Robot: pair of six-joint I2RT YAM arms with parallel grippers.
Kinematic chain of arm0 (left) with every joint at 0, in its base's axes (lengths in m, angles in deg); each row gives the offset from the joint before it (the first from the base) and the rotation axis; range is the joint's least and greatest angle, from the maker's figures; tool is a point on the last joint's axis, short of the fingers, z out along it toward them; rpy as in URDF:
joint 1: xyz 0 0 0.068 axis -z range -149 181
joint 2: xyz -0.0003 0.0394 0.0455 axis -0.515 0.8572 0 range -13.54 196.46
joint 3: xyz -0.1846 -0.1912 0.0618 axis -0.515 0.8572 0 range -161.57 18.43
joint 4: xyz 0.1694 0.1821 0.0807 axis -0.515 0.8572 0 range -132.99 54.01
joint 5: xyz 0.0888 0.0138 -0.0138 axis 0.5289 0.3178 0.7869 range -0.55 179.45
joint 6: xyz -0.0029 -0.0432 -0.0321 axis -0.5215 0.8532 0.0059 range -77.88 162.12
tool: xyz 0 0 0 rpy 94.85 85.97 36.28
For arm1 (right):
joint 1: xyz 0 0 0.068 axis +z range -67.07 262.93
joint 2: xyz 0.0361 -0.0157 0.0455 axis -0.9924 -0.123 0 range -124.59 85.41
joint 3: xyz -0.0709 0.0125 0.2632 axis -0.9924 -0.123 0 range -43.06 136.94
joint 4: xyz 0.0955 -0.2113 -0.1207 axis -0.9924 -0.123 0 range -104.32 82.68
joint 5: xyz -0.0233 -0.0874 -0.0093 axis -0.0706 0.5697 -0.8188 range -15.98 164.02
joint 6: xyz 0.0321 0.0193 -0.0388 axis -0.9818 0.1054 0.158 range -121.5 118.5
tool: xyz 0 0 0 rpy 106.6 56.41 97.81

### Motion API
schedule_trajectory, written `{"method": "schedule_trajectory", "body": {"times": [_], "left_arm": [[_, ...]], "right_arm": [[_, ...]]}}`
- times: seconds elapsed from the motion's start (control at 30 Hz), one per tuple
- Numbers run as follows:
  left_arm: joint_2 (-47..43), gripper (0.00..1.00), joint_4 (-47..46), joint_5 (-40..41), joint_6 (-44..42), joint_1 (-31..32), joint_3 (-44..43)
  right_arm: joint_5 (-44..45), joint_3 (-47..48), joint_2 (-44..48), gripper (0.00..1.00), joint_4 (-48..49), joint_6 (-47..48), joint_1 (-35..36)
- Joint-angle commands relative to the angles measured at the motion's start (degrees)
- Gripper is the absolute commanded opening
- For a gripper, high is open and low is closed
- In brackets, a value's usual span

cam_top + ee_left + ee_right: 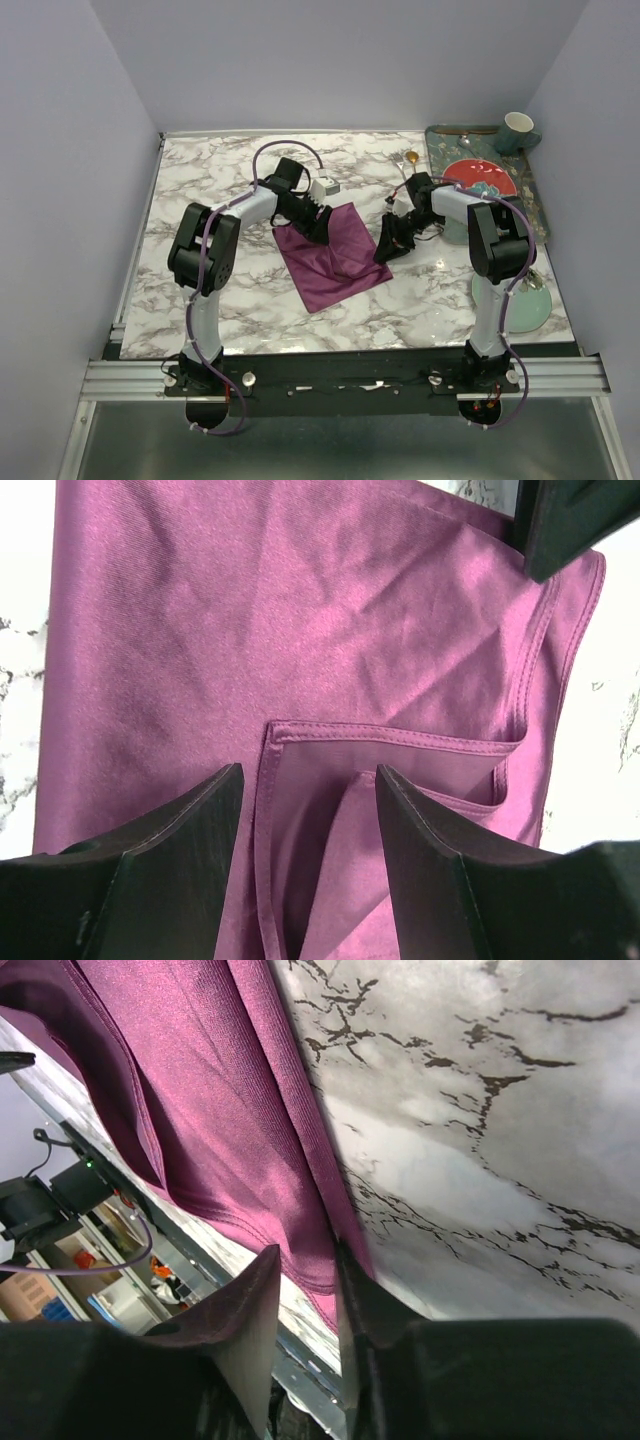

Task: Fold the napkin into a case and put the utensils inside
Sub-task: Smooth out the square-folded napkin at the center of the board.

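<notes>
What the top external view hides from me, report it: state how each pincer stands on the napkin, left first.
Observer: The left pincer is open, straddling a raised crease in the napkin without pinching it.
Operator: Now the right.
Observer: The right pincer is slightly open around the napkin's hemmed edge, which runs down into its narrow gap.
Operator: Describe the cloth under the left.
Observer: A hemmed flap is folded back over the napkin. Its hem runs across just beyond the left pincer.
</notes>
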Motion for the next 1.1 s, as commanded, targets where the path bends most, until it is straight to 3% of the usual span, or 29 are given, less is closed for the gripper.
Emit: {"method": "schedule_trajectory", "body": {"times": [0.0,0.47,0.63,0.87,1.07], "left_arm": [[1.26,0.66,0.02,-1.98,1.18,0.33,-1.82],[1.35,0.66,-0.07,-1.72,1.62,0.33,-1.91],[1.7,0.64,-0.16,-2.94,1.45,0.33,-1.91],[2.4,0.61,0.81,-4.79,1.62,0.33,-1.82],[3.81,0.61,0.81,-4.44,3.11,0.33,-2.35]], "right_arm": [[0.49,0.42,-0.68,0.4,-1.47,0.33,0.41],[2.51,0.94,0.37,0.41,-2.7,0.42,0.59],[0.05,1.64,-0.59,0.3,-2.7,0.51,0.59],[-1.79,2.26,-0.68,0.02,-2.61,0.94,0.59],[-1.36,2.35,-0.77,0.01,-2.79,0.94,0.59]]}}
